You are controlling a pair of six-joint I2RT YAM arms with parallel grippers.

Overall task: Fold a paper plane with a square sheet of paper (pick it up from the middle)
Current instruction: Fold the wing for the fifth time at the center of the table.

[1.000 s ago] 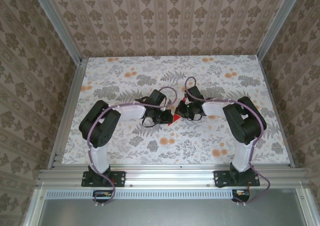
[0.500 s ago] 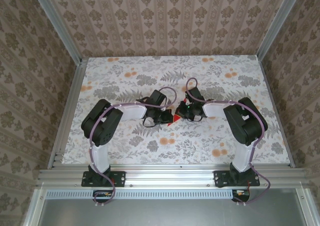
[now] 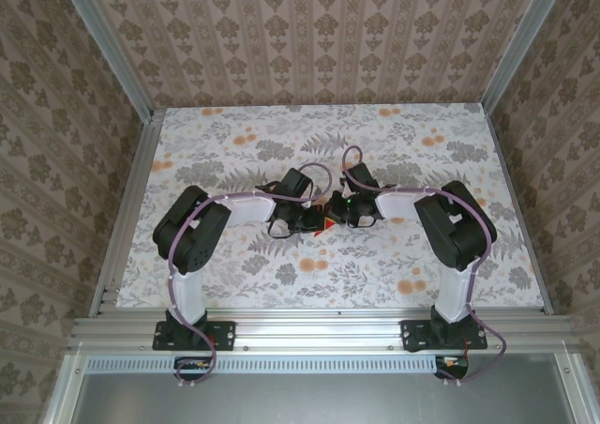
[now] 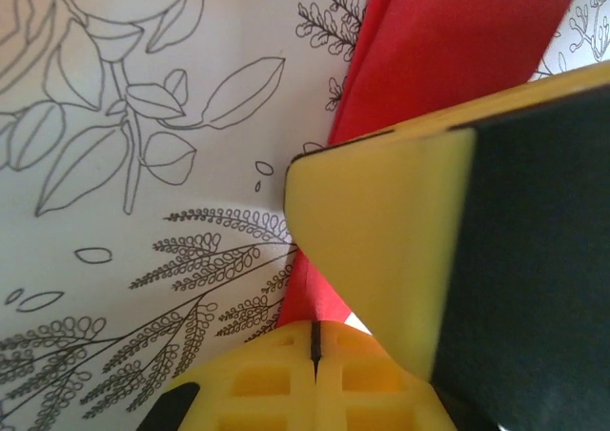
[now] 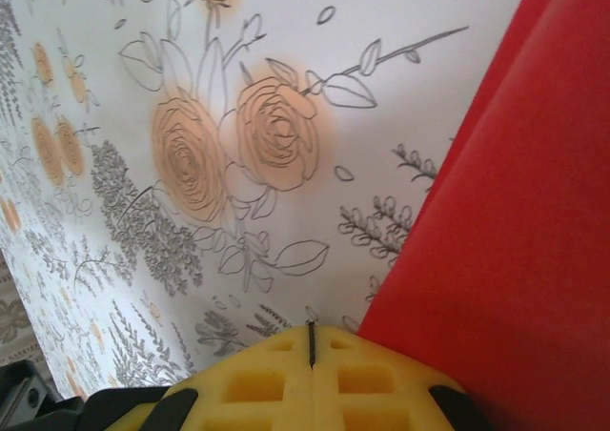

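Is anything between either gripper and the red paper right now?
Nothing visible does. The left gripper is shut on the red paper, which runs between its fingers. The right gripper, also shut, sits right against the paper's edge.

- My right hand now sits further left, drawn in closer to my left hand, and the gap between them has narrowed.
- My right arm's elbow and forearm have shifted left with it.
- From above, I see less of the red paper between the two hands than a second ago.
- My left hand has closed its last bit.
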